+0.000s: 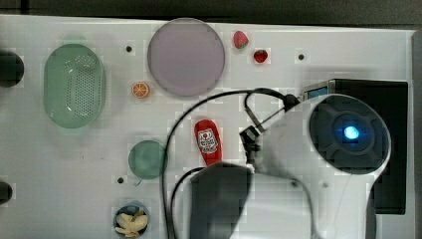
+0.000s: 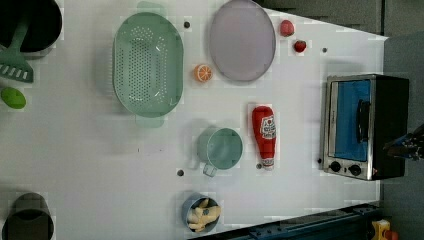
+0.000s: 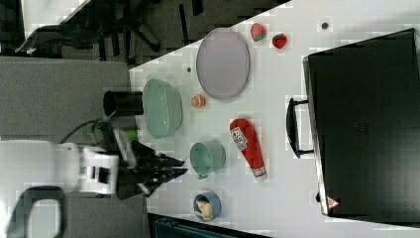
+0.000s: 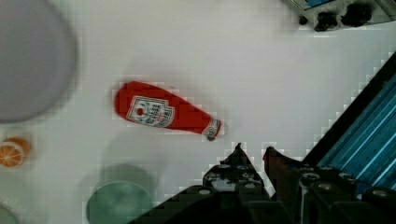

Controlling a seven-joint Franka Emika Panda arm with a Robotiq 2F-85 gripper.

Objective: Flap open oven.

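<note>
Counting one oven (image 2: 364, 126), two strawberries (image 2: 287, 28), one colander (image 2: 147, 64)

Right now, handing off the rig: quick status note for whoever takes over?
Gripper: in the air over the table, holding nothing, well short of the oven.
Oven: at the left view's right edge of the table, door shut, black bar handle across the blue glass.
Ketchup bottle lies on the table in front of the door.
Done: nothing yet.
Left: reach the handle, flap the door open.

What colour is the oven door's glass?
Blue-tinted, with a black bar handle; the oven shows it best in the left view.
</note>
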